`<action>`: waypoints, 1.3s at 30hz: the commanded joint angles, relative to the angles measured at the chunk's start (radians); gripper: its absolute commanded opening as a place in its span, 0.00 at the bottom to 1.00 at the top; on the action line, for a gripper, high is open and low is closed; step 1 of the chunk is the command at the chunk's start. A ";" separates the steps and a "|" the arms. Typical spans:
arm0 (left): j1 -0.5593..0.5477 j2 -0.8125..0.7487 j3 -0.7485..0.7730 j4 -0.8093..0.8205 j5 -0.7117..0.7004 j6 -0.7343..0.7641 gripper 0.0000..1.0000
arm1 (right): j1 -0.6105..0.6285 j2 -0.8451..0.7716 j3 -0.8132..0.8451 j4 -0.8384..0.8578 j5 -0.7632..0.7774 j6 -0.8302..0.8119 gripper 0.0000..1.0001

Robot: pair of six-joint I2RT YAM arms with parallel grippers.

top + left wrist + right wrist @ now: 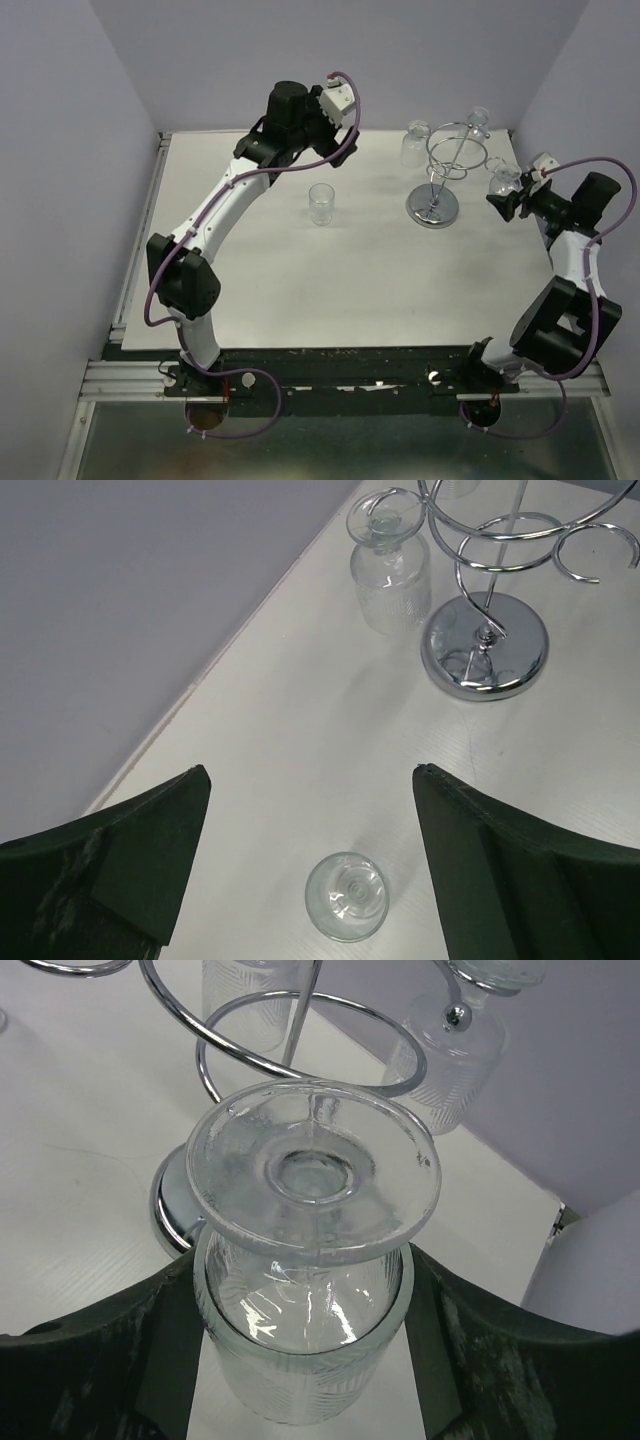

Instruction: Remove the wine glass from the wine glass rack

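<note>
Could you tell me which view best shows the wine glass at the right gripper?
The right wrist view: the wine glass fills the frame, inverted, foot toward the camera, in the right gripper. The top view shows it small beside that gripper; the left wrist view does not show it.

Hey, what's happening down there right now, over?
Left tool open, empty. Right tool shut on wine glass, by rack loop. Another glass hangs close behind.

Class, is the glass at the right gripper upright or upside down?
Upside down: the glass has its foot on top, bowl below.
</note>
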 commanded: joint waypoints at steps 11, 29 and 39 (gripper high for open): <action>-0.051 -0.256 -0.314 0.302 -0.024 0.061 0.99 | -0.007 -0.426 -0.156 -0.098 0.088 0.096 0.01; -0.258 -0.908 -1.012 0.505 -0.012 0.467 0.99 | 0.661 -0.357 0.298 -0.551 0.294 0.664 0.01; -0.320 -0.923 -1.098 0.695 -0.222 0.415 0.83 | 0.731 -0.177 0.414 -0.384 0.343 1.104 0.01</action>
